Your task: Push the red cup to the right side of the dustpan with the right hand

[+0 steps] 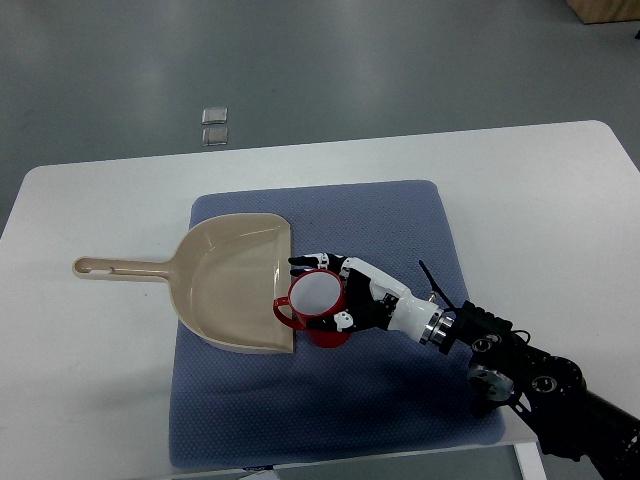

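The right hand [350, 295], entering from the lower right, grasped the red cup [318, 308] at mid-frame, touching the dustpan's [225, 280] open edge on the blue mat [400, 230].

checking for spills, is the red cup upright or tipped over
Upright: the red cup shows its round open mouth facing up, white inside, by the dustpan.

Red cup [318, 308], beige dustpan [225, 280], blue mat [400, 230], white table [90, 380].
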Motion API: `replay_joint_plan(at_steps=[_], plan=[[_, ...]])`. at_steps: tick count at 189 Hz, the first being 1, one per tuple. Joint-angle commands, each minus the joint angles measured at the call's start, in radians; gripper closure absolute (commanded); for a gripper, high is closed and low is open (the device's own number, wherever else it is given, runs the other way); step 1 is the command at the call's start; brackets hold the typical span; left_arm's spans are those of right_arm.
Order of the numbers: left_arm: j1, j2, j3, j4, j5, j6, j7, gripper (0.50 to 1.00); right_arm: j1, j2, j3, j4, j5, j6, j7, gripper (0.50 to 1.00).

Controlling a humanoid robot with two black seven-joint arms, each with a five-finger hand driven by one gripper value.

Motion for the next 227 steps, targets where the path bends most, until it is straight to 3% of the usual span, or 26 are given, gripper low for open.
replay_joint_plan(at_steps=[1,81,162,210,227], plan=[[0.000,0.000,0.000,-0.001,0.000,-0.001,0.000,0.500,-0.001,0.001,-0.006,0.000,-0.001,-0.010,0.000,0.568],[0.000,0.000,0.002,-0.001,0.000,-0.001,0.000,0.500,0.001,0.001,0.003,0.001,0.016,0.011,0.000,0.566],[0.000,0.000,0.002,0.000,0.000,-0.001,0.000,0.500,0.001,-0.049,0.018,0.080,0.085,0.016,0.000,0.564],[0.000,0.000,0.003,-0.001,0.000,-0.001,0.000,0.500,0.013,-0.047,0.221,0.074,0.131,0.004,0.000,0.566],[0.001,0.000,0.003,-0.001,0.000,-0.001,0.000,0.500,0.036,-0.050,0.290,0.063,0.303,-0.008,-0.181,0.564]])
